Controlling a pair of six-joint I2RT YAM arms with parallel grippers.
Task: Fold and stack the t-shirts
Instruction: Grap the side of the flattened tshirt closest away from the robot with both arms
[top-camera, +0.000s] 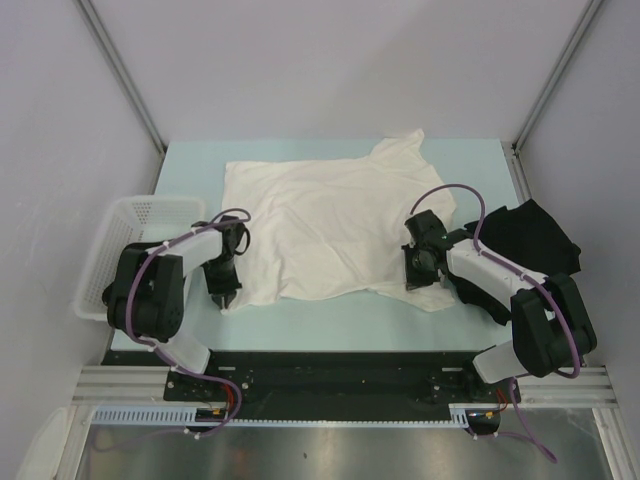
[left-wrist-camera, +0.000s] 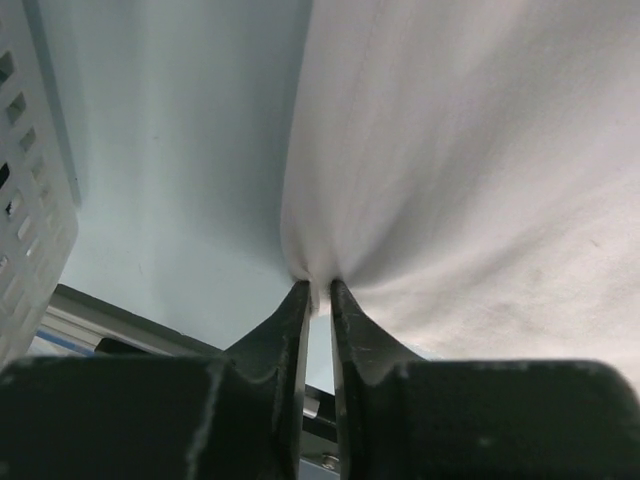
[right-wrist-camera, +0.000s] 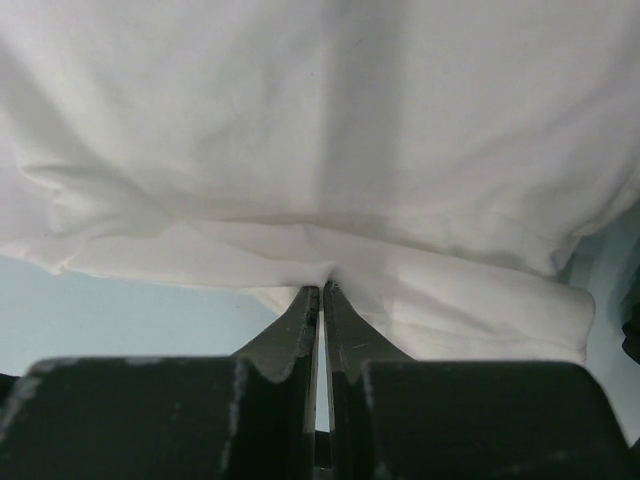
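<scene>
left gripper (left-wrist-camera: 318, 286) — jaws clenched on a pinch of the cream-white t-shirt (top-camera: 340, 225) at its near-left corner, creases running in to the tips; right gripper (right-wrist-camera: 321, 288) — jaws clamped tight on the doubled hem at the near-right corner; each arm has its own corner, neither nearer than the other; the shirt's near edge runs straight across from one set of jaws to the other; most of the rest of the cloth lies ahead of both, flat on the surface (top-camera: 330, 320), reaching toward the far edge; it looks broader across than deep, so I judge the long axis goes from one grip to the other; neck opening seems to sit far ahead of the right jaws, bunched, not certain; the next move likely turns on this: cloth mostly beyond the jaws, so lifting both corners together and carrying them forward would fold near edge over far; an uneven lift would skew it; outboard of the right jaws, beside that arm, a heap of black t-shirts (top-camera: 535, 245), unfolded; outboard of the left jaws a white mesh basket (top-camera: 100, 270), apart from the shirt; no brand, label, print or writing readable in any view — the side showing is plain
</scene>
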